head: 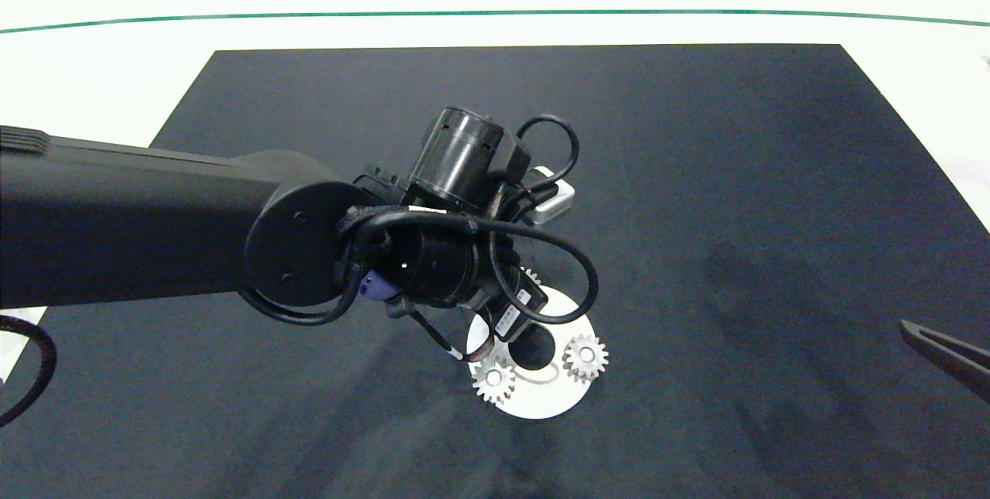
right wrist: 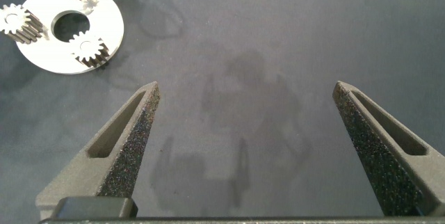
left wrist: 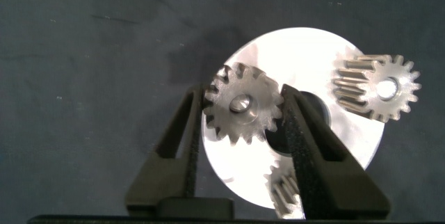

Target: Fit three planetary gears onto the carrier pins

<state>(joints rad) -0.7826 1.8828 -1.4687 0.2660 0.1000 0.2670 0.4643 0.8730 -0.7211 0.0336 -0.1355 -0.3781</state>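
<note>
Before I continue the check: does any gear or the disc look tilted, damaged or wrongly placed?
Nothing stands out. Two planetary gears sit flat on the white disc, and the left gripper holds the third gear over the disc. The right gripper waits open, apart, over the dark mat.

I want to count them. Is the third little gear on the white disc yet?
On it, over the disc, but the left pincer grips that gear.

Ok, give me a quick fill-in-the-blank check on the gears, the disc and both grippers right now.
1. The left gripper is shut on the ____ planetary gear.
2. Apart from it, ____ gears sit on the white disc.
3. The right gripper hangs over the dark mat with its fingers ____.
4. That mat lies on a ____ table.

Missing words: third; two; open; white
</note>
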